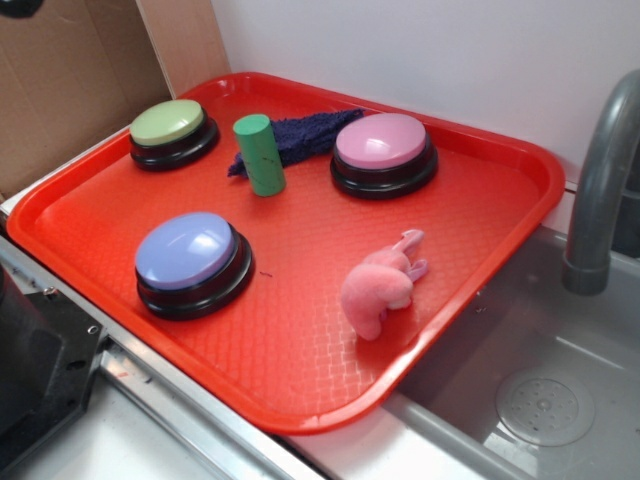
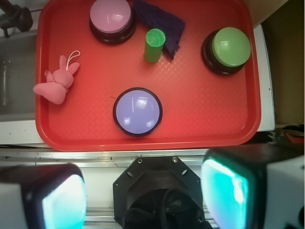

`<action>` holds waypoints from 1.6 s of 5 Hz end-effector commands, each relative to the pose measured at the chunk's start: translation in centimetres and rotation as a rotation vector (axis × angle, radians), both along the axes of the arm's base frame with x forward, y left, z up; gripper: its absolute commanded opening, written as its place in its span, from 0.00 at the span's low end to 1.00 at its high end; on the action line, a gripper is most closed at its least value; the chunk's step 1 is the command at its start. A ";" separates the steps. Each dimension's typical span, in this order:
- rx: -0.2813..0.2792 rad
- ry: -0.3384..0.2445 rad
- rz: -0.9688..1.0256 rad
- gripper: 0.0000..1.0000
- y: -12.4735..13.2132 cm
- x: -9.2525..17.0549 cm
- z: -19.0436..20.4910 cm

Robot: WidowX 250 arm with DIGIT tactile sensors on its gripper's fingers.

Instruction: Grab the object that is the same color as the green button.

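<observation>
A small green cylinder [image 1: 259, 154] [image 2: 154, 45] stands upright on the red tray [image 1: 300, 340] [image 2: 200, 119], just in front of a dark blue cloth [image 1: 300, 138] [image 2: 162, 24]. The green button [image 1: 172, 132] [image 2: 229, 48], lime-topped on a black base, sits at the tray's back left in the exterior view. My gripper [image 2: 143, 195] hangs high above the tray's near edge, over the robot base, far from the cylinder. Its two fingers [image 2: 62, 200] stand wide apart with nothing between them. The gripper does not show in the exterior view.
A blue-topped button [image 1: 192, 262] [image 2: 137, 111] and a pink-topped button [image 1: 383, 152] [image 2: 111, 19] also sit on the tray. A pink plush bunny [image 1: 382, 285] [image 2: 58, 84] lies near the sink side. A grey sink [image 1: 540, 370] with a faucet [image 1: 600, 180] borders the tray. Cardboard [image 1: 70, 70] stands behind.
</observation>
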State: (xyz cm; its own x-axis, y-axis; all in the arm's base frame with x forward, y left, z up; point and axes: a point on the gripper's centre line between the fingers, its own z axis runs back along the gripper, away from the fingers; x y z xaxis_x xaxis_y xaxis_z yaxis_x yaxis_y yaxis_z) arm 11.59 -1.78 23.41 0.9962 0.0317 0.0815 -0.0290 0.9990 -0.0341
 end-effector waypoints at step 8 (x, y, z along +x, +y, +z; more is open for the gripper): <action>0.057 -0.243 0.236 1.00 4.8 14.2 -15.5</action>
